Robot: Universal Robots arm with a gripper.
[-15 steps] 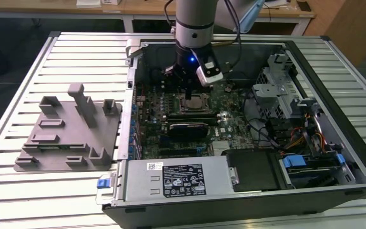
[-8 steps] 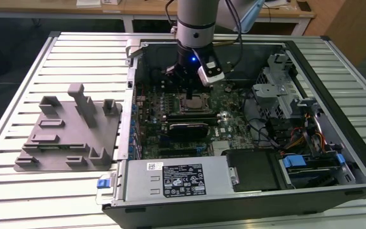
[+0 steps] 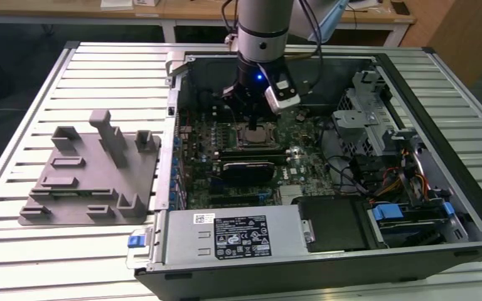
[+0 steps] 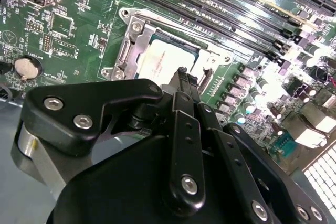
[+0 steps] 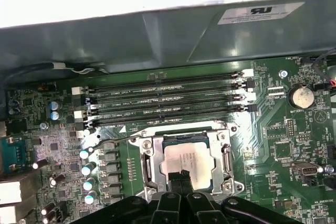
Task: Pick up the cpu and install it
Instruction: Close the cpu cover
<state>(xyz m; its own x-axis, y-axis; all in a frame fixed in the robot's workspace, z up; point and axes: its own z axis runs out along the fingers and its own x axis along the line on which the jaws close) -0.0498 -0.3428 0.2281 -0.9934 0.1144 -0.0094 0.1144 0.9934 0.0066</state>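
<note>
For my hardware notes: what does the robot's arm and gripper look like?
The arm is a silver-grey tube with black cables running beside it. Below it sit a black wrist block with a small blue light and a white camera box. The gripper is matte black, with flat linkage bars fixed by silver screws.

Bright glare, blurred near pincer [image 4: 181, 72]

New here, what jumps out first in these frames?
The open computer case on the slatted table, with the arm reaching in. The gripper hangs right above the cpu, which lies in the motherboard socket beside the memory slots. On the exterior view's left stands a grey fixture.
</note>
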